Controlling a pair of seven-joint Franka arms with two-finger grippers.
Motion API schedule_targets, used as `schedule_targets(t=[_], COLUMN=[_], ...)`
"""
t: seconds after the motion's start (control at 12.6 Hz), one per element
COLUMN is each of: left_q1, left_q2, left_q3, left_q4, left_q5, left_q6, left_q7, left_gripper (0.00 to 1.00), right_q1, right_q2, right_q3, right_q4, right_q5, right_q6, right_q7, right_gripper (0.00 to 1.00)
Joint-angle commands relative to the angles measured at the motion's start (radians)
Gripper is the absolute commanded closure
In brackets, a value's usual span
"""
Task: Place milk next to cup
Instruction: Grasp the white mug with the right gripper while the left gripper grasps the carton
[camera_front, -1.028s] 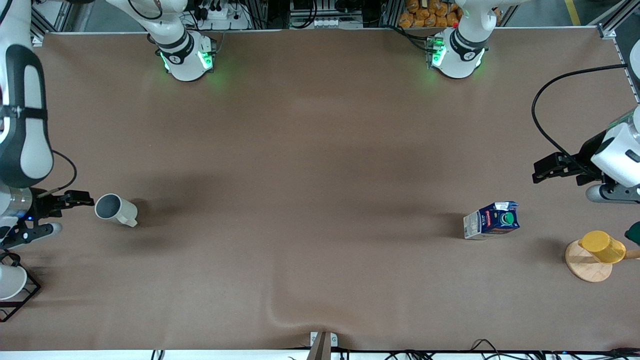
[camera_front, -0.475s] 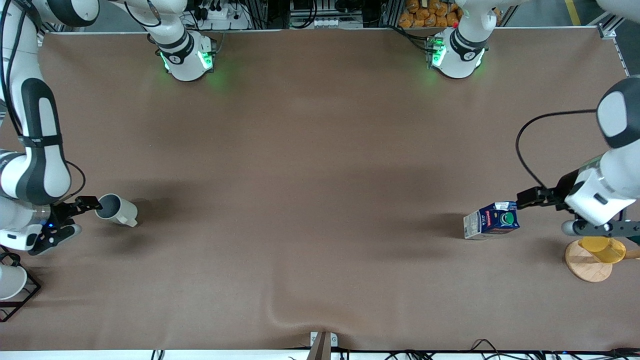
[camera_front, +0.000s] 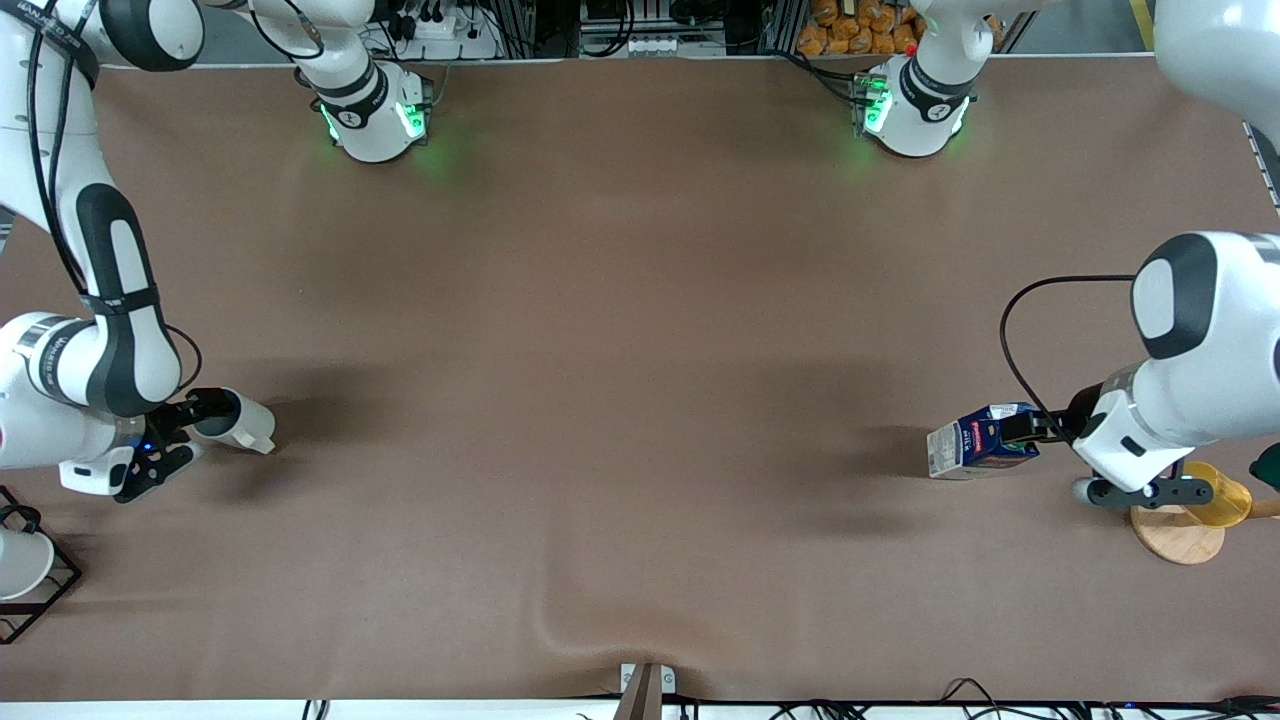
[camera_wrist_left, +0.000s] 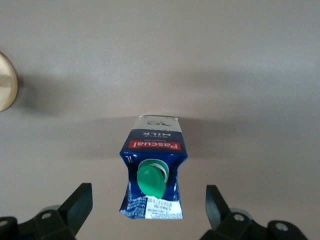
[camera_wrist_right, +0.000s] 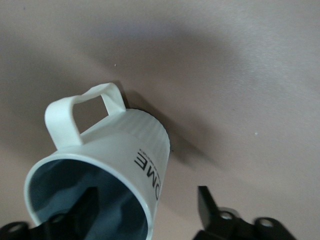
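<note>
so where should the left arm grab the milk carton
Probably by its two flat side walls just below the folded top, coming down from above. The milk carton stands upright, and the left gripper is already over it, jaws open wider than the carton with one finger off each side. The green cap sits on the sloped top, so gripping lower avoids it.

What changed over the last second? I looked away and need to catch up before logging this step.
Both arms closed in: the left tool came down from the table's edge to the milk, its open fingers now either side of the carton top; the right tool advanced to the cup, open around its rim. Nothing gripped yet. Milk and cup stayed put.
</note>
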Motion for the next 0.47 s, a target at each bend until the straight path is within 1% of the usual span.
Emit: schedule_targets(t=[0.0,0.16,0.4], left_q1=[-0.002,0.003,0.006], left_q2=[0.019,0.045,0.055], left_q3=[-0.003,-0.008,-0.009], left_q4=[-0.001,-0.007,-0.032], left_q5=[0.036,0.042,0.044], left_q6=[0.003,0.009,0.009], left_q7=[-0.041,-0.041,-0.04], left_gripper=[0.0,0.0,0.0], right_q1=[-0.013,-0.01,0.002], right_q2=[-0.005,-0.006,-0.017], right_q3=[0.006,0.006,0.009], right_q4=[0.005,0.009,0.034], right_q5=[-0.01,-0.007,-0.007], right_q6=[0.007,0.005,-0.001], right_q7=[-0.057,-0.056,-0.054], right_gripper=[1.0,1.0,1.0])
